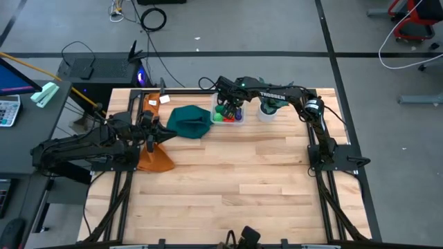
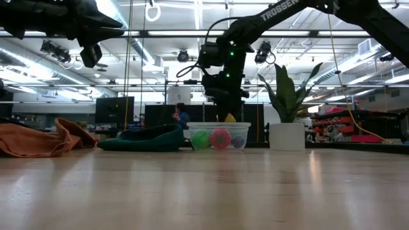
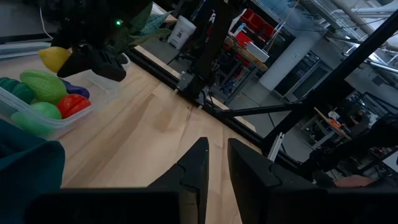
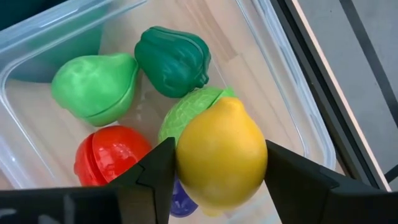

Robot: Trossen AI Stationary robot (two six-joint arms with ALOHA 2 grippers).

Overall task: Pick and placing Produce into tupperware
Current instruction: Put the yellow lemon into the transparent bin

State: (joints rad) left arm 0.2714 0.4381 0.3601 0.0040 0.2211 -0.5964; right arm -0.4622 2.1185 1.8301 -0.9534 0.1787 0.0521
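The right gripper (image 4: 217, 163) is hovering over the clear square plastic tupperware (image 4: 292, 118) at the far side of the wooden surface (image 1: 228, 180), its jaws clamping the yellow toy lemon (image 4: 222, 154). Inside are lying a light green pear (image 4: 96, 84), dark green pepper (image 4: 172, 60) and red tomato (image 4: 107, 157). The left gripper (image 3: 214, 163) is waiting near an orange cloth (image 1: 156, 159), jaws narrowly apart, empty.

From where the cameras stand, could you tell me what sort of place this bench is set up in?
Most likely a robotics lab or workshop, not a home. The wooden table stands on a bare grey floor strewn with cables, and behind it run rows of ceiling lights over shelving and equipment.
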